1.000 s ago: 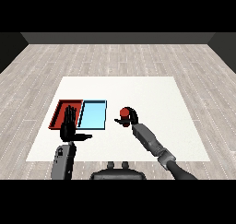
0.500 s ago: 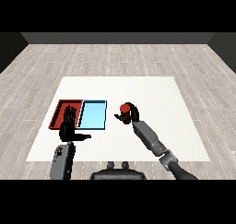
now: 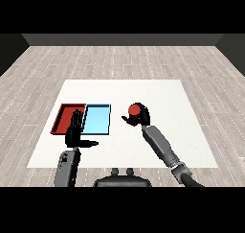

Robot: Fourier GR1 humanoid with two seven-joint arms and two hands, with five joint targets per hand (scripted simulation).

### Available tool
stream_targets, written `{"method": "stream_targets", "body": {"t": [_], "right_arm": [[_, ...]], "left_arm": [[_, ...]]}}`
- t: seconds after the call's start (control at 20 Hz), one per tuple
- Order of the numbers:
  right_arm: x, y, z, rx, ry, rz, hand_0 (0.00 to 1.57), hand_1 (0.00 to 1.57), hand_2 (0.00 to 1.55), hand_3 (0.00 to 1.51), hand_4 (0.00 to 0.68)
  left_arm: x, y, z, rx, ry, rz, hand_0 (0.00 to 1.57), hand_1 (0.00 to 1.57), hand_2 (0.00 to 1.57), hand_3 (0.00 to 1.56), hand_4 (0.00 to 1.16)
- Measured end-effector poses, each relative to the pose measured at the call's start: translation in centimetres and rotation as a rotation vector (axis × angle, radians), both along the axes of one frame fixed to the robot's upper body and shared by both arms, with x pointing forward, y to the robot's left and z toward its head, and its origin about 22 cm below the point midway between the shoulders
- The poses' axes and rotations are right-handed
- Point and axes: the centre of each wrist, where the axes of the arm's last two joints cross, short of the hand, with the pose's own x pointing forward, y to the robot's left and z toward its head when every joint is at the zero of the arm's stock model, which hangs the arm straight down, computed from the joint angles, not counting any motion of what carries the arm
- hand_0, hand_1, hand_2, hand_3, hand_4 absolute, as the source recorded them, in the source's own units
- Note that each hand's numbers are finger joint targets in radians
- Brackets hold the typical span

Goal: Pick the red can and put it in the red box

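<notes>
Red can sits in my right hand, to the right of both trays and over the middle of the white table. My black fingers and thumb curl round it, so that only its round red top and a little of its side show above them. I cannot tell whether the can touches the table or is held just above it. My grey right forearm comes in from the lower right corner of the view and slants up and left to the hand.

Two trays lie side by side on the left part of the table, their long sides touching. The red tray is on the outside, nearer the table's left edge. The light blue tray lies between the red tray and the can. Neither tray has anything inside it that I can see. The can is near the blue tray's right edge but apart from it, and well apart from the red tray.

My left hand is at the near edge of the trays, just left of the seam where they meet. Its fingers are straight and point up and away from me, its thumb sticks out to the right, and it holds nothing. My grey left forearm rises to it from the lower left.

Around the table is a pale wooden plank floor.
</notes>
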Motion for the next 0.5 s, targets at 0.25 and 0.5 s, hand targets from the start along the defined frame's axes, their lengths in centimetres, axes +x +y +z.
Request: {"method": "stream_targets", "body": {"t": [0.25,0.5], "right_arm": [[-2.3,-1.8,2.9,0.027,-0.103,0.012,1.45,1.45,1.41,1.38,0.636],[-3.1,-0.3,4.6,0.03,-0.143,0.012,1.45,1.45,1.41,1.38,0.636]], "left_arm": [[0.2,-2.3,1.6,-0.001,0.022,-0.064,0.0,0.0,0.0,0.0,0.0],[0.2,-3.9,2.4,0.026,0.046,-0.087,0.0,0.0,0.0,0.0,0.0]]}}
